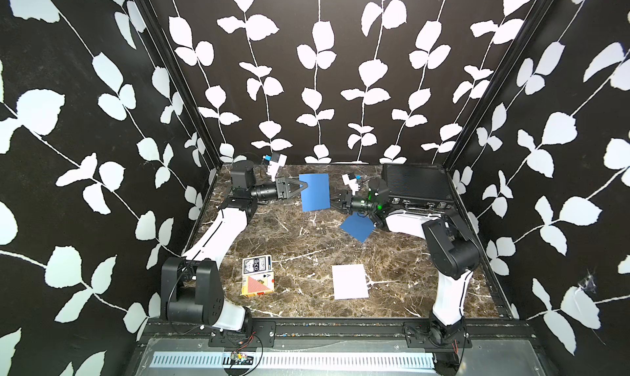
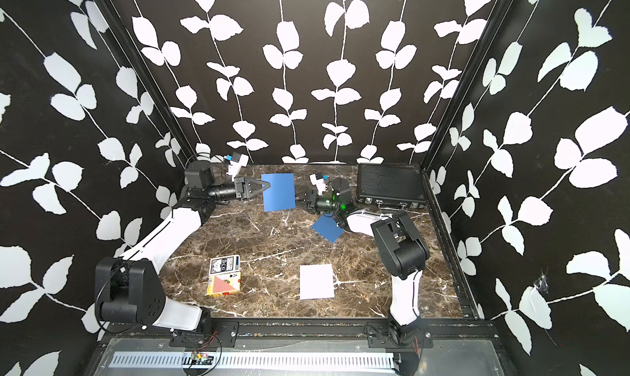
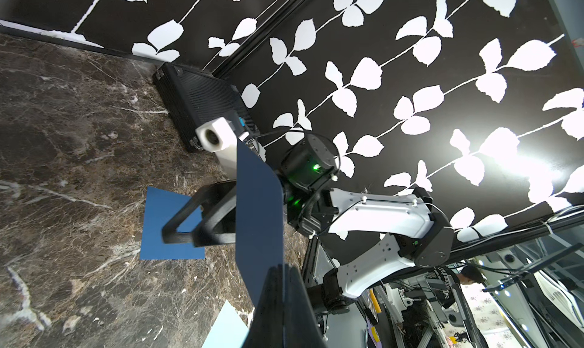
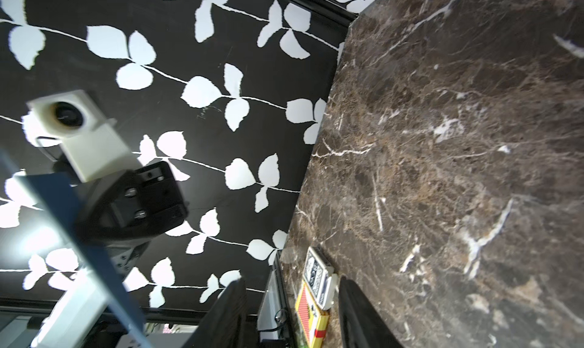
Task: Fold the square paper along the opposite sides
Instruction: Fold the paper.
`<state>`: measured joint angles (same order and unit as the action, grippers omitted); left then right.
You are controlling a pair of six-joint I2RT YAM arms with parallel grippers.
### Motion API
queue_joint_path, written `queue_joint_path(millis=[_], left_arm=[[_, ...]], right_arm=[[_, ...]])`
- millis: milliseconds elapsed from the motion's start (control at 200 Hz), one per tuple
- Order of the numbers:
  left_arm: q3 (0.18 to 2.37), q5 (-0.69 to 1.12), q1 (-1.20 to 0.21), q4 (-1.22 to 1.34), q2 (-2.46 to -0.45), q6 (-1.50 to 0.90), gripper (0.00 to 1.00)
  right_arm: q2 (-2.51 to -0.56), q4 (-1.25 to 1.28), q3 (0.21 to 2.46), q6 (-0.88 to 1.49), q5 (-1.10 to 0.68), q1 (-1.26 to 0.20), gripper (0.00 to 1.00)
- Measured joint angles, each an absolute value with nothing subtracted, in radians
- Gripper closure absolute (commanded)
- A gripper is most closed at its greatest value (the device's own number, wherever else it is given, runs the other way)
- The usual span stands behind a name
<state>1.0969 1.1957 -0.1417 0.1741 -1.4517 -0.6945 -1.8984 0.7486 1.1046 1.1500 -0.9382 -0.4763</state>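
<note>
left arm (image 1: pixel 218 231): reaches from the near left corner of the desk (image 1: pixel 306 248) toward the back.
left pincer (image 1: pixel 306 186): pressed together on the left edge of the held blue paper; the left wrist view shows its fingers (image 3: pixel 278 299) closed flat on the sheet.
card boxes (image 1: pixel 257 275): two packs, touching, flat on the desk at the near left. The blue-backed one lies behind the red and yellow one.
held blue paper (image 1: pixel 315 191): raised off the desk at the back middle, between the two pincers. Its face is turned up toward the top camera. In the left wrist view the sheet (image 3: pixel 256 210) bows a little along its length.
right pincer (image 1: pixel 334 203): fingers apart, just beside the lower right corner of the held blue paper. The right wrist view shows nothing between them (image 4: pixel 290 280). From the top views I cannot tell whether a fingertip touches the sheet.
white paper (image 1: pixel 350 281): flat on the desk, near middle, well apart from the blue sheets.
flat blue paper (image 1: pixel 356 228): lying on the desk turned cornerwise, partly under the right arm's wrist.
black case (image 1: pixel 416 183): closed, in the far right corner of the desk.
right arm (image 1: pixel 450 248): rises from the near right and bends back toward the middle.
</note>
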Motion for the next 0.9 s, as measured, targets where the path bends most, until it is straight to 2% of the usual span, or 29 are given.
queue_joint_path(millis=[365, 580, 900], left_arm=[[1.097, 1.2, -0.143, 0.14, -1.452, -0.648, 1.0], [1.089, 1.201, -0.143, 0.123, -1.452, -0.635, 1.0], [1.076, 1.201, -0.146, 0.116, -1.452, -0.631, 1.0]], right_arm=[[-1.706, 0.764, 1.046, 1.153, -0.938, -0.456, 0.48], [-1.687, 0.763, 1.028, 1.156, -0.926, -0.469, 0.41], [-1.679, 0.741, 1.029, 1.146, -0.916, -0.584, 0.28]])
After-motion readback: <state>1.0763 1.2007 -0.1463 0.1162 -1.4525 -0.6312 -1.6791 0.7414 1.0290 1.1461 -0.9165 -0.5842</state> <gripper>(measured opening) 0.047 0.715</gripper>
